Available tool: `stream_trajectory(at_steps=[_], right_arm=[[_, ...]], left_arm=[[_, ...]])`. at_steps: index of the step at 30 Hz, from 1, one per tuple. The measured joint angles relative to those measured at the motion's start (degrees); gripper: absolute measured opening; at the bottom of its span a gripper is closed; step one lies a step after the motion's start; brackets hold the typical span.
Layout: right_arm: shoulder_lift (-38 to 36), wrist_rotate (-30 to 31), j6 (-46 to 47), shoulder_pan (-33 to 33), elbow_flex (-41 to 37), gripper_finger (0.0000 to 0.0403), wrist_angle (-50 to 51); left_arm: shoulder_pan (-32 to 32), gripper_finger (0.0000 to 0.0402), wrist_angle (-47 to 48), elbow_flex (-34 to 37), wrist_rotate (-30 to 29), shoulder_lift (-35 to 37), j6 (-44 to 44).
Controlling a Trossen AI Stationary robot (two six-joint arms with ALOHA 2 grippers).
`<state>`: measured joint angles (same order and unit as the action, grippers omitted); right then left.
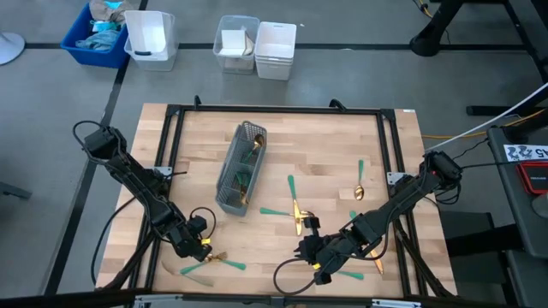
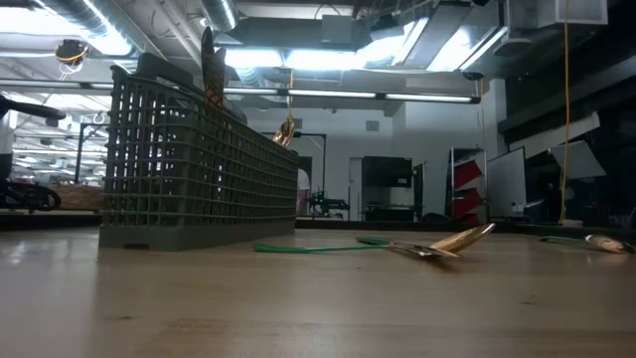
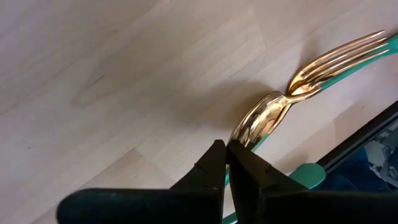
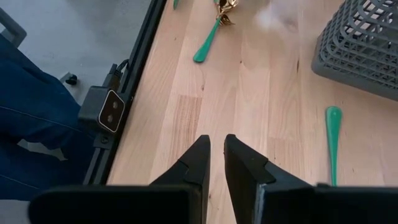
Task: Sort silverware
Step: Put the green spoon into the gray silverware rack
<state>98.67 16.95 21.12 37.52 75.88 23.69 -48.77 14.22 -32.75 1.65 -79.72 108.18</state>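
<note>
Left hand (image 1: pixel 204 249) sits low at the desk's (image 1: pixel 342 145) near edge, fingers (image 3: pixel 214 168) pressed together at the gold end of a spoon (image 3: pixel 260 118); whether they pinch the metal or only meet above it is hard to tell, as their tips hide the spot. A fork (image 3: pixel 336 59) lies touching the spoon, its teal handle cut off at the frame edge. Right hand (image 1: pixel 315 259) hovers near the front edge with fingers (image 4: pixel 194 163) slightly apart, holding nothing. More silverware (image 1: pixel 294 205) lies scattered mid-desk, and some stands in the caddy (image 1: pixel 241 167), mostly hidden by its mesh.
</note>
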Motion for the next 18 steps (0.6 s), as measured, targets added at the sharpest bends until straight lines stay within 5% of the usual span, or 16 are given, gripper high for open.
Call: stream_trajectory(at_steps=[18], right_arm=[[0.0, 0.0, 0.0, 0.0, 0.0, 0.0049, 0.0]], left_arm=[[0.1, 0.0001, -6.7, 0.0, -3.1, 4.1, -3.7]])
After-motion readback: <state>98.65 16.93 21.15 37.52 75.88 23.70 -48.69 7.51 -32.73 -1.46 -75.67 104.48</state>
